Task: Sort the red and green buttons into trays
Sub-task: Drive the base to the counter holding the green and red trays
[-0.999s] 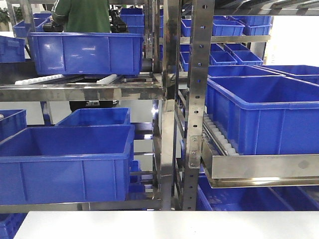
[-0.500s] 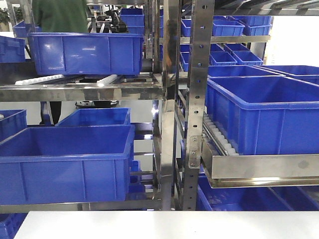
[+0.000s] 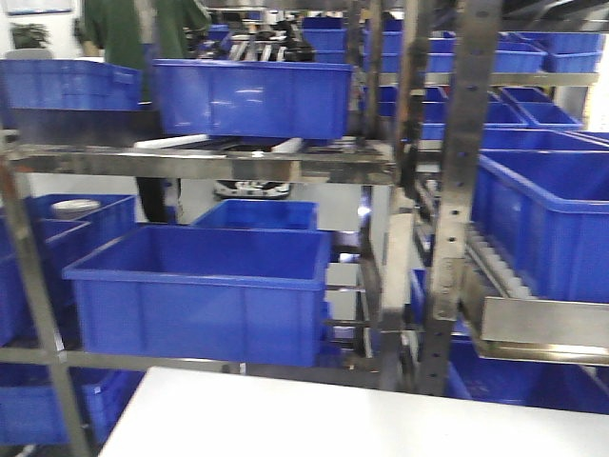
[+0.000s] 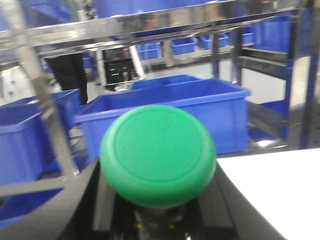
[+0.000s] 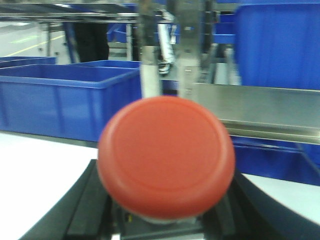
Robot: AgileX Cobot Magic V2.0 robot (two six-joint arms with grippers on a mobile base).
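The left gripper [image 4: 159, 220] is closed on the green button [image 4: 158, 155]. The round cap faces the wrist camera and fills the gap between the two dark fingers [image 4: 75, 215], so the grip points under the cap are hidden. To its right lies the white table [image 4: 280, 190], whose far edge runs off behind the cap. The right gripper [image 5: 165, 226] likewise clamps the red button [image 5: 166, 156], cap toward the lens, with a dark finger [image 5: 60, 210] on either side. Here the table [image 5: 40, 160] shows on both sides of the cap, its far edge passing behind it. The front view is blurred and shows only the table's near part [image 3: 381, 419]. Past its far edge stands a steel rack [image 3: 200, 164] loaded with blue crates [image 3: 205, 295], and a person in green [image 3: 124, 33] stands behind the rack at upper left.
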